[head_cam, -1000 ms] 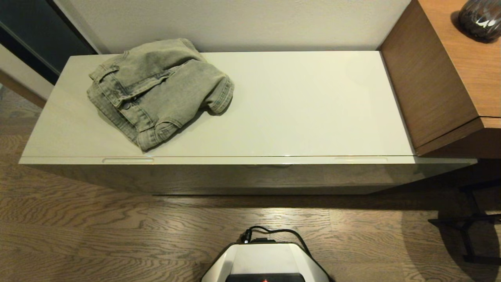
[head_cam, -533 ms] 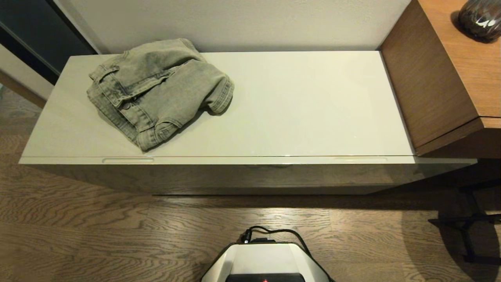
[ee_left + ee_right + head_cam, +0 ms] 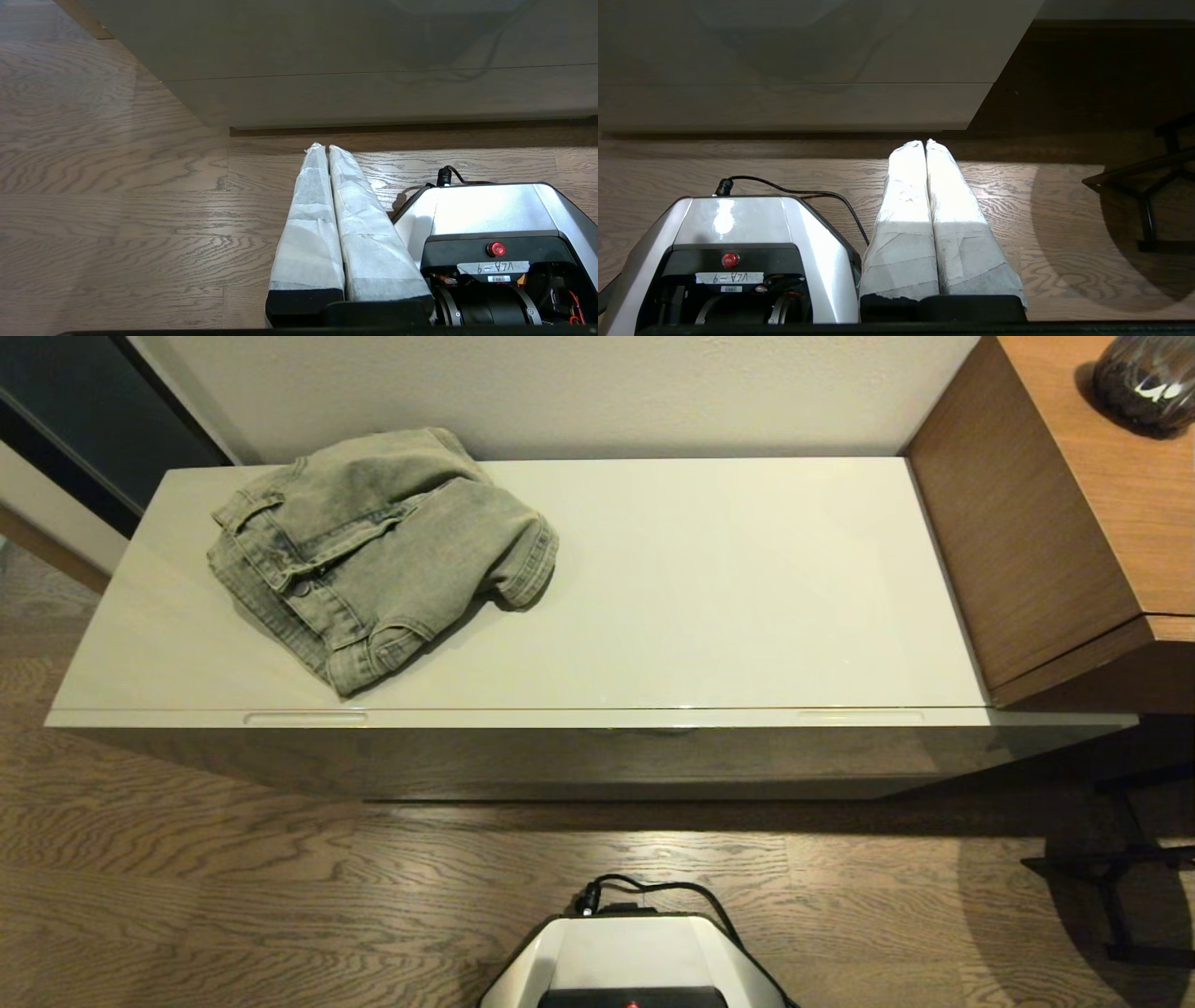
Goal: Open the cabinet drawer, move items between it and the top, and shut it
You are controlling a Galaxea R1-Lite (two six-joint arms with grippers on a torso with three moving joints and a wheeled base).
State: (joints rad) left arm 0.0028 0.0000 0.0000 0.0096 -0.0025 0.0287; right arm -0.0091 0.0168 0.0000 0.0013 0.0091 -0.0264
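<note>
Folded faded grey jeans [image 3: 378,553] lie on the left part of the cabinet's glossy cream top [image 3: 728,588]. The drawer [image 3: 597,718] is pushed in, flush under the top, its two slim notches showing along the front edge. No clear packet shows anywhere. Neither arm appears in the head view. My left gripper [image 3: 322,148] hangs low over the wooden floor beside my base, shut with nothing held. My right gripper [image 3: 924,142] hangs the same way on the other side of the base, also shut and empty. Both point toward the cabinet front [image 3: 373,93].
A brown wood-grain desk [image 3: 1074,513] butts against the cabinet's right end, with a dark rounded vase [image 3: 1146,378] on it. A black frame leg [image 3: 1120,877] stands on the floor at the right. My base [image 3: 635,961] sits in front of the cabinet.
</note>
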